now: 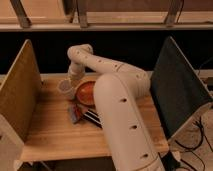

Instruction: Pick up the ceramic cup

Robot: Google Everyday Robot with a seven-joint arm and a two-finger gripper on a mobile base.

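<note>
The cup (65, 88) stands upright on the desk (50, 131), at the far left part of it, just beside the left edge of the orange bowl (86, 91). It looks small, round and pale grey-white, with a wide open rim and no handle to see. I judge it sits low and stable, so a grasp from above over the rim seems the natural way.

The gripper (71, 80) comes down right at the cup, at its upper right side, and this explains why the arm (120, 110) bends over the bowl from the right. The fingers are clenched, but whether on the cup I cannot tell.

In front of the bowl some flat dark things (80, 114) lie on the desk; what they are is not clear. Side panels (20, 95) stand at both ends of the desk.
</note>
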